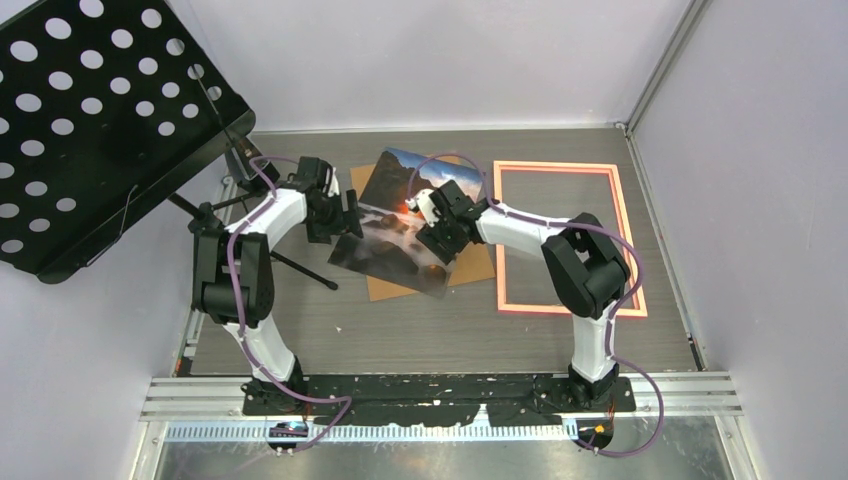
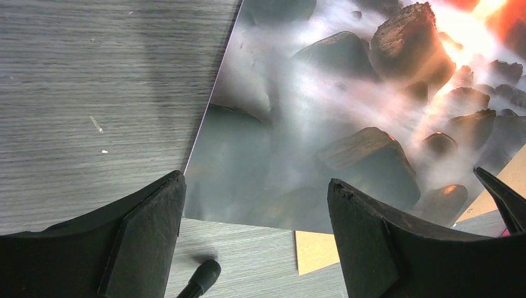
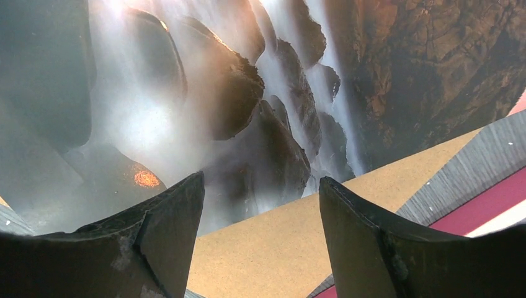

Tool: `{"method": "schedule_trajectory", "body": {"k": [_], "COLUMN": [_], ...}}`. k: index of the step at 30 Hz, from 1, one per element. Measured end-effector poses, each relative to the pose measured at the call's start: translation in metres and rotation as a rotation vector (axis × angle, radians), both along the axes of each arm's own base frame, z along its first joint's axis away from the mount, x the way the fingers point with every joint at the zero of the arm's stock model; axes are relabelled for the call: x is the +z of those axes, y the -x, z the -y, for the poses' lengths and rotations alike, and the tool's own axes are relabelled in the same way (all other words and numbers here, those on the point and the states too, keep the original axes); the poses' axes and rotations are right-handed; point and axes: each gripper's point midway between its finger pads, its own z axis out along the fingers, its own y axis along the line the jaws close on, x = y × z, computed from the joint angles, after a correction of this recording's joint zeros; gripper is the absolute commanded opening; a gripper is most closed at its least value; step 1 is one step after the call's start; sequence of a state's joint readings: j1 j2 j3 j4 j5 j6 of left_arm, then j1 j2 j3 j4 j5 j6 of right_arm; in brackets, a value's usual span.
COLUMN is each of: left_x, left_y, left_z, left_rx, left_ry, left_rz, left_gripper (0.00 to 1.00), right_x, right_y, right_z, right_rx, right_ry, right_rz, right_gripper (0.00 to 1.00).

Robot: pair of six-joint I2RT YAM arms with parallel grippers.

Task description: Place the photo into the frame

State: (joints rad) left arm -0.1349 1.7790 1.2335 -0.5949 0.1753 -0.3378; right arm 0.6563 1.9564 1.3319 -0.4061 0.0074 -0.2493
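Shows the photo (image 1: 400,225) face up and skewed over the brown backing board (image 1: 470,268), its near corner overhanging onto the table (image 1: 400,330). Places the frame (image 1: 555,167) flat just right of the board, apart from the photo, grey tabletop showing through its opening. Finds the left gripper (image 1: 345,215) at the photo's left edge, released, jaws spread wide and clasping nothing; from the left wrist, shows misty rocks and bare wood beyond the fingers (image 2: 149,211). Finds the right gripper (image 1: 440,240) over the photo's right half, likewise released, gripping nothing. Leaves the black perforated music stand (image 1: 90,130) at far left.
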Motion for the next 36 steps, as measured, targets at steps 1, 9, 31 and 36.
{"method": "schedule_trajectory", "body": {"k": [1, 9, 31, 36], "left_x": [0.000, 0.000, -0.021, -0.021], "left_y": [0.000, 0.002, 0.018, 0.017], "left_z": [0.000, -0.001, -0.011, -0.013], "left_rx": [0.000, 0.002, 0.043, 0.049], "left_ry": [0.000, 0.009, -0.037, -0.048], "left_rz": [0.000, -0.009, -0.071, -0.068], "left_gripper": [0.83, 0.83, 0.82, 0.81], "right_x": [0.001, 0.004, 0.061, 0.056], "right_y": [0.001, 0.008, 0.039, 0.035], "right_z": [0.000, 0.023, 0.012, -0.007], "right_rx": [0.010, 0.043, 0.184, 0.204], "right_ry": [0.014, 0.132, -0.029, -0.082], "right_rz": [0.014, 0.063, 0.087, 0.066], "right_gripper": [0.74, 0.74, 0.74, 0.74]}}
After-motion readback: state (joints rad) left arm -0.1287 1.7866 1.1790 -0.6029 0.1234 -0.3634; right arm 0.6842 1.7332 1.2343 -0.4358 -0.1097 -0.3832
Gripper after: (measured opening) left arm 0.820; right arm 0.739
